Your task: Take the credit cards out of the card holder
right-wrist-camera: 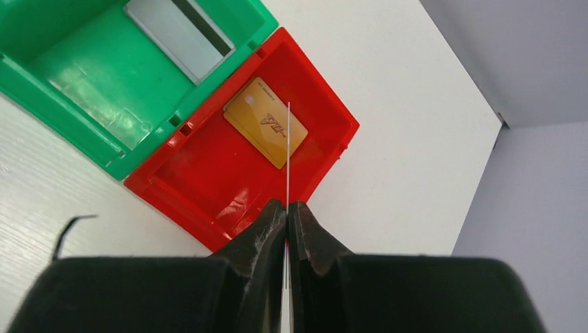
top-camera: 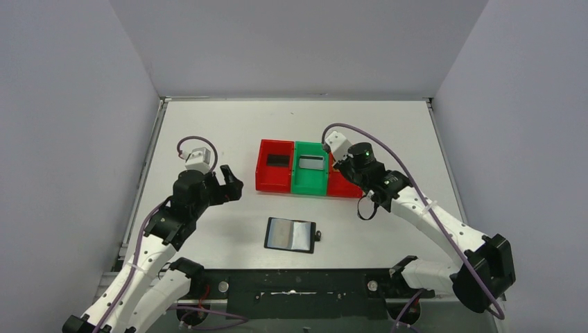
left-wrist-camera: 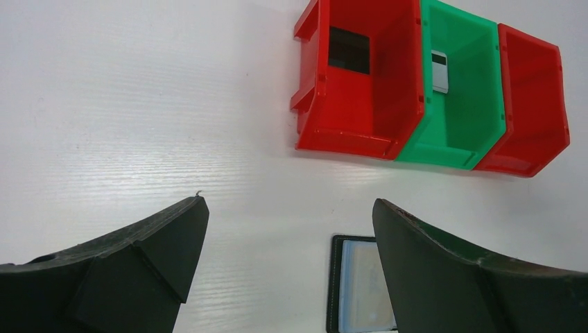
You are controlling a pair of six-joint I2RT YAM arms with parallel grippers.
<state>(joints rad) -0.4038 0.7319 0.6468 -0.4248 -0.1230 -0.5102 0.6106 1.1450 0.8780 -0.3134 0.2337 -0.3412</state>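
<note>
Card holder [top-camera: 290,234] is a flat black bifold lying open, grey-blue pockets up, on the table just under the left gripper [left-wrist-camera: 288,202]. That one's jaws are spread wide, nothing in them. Right gripper [right-wrist-camera: 287,208] is pinched tight on 1 thin card [right-wrist-camera: 288,152], edge-on, poking out past its tips over the red tray [right-wrist-camera: 201,182]. 1 gold card [right-wrist-camera: 265,131] lies flat in that tray beneath it.

Shows the small flat black bifold card holder [top-camera: 290,234] lying open, grey-blue pockets up, snap tab at its right side. Shows one gold rectangular credit card [right-wrist-camera: 265,132] flat in the right-hand red tray [right-wrist-camera: 201,173]. Shows another thin card [right-wrist-camera: 287,152] edge-on, pinched in the right gripper [right-wrist-camera: 287,207].
</note>
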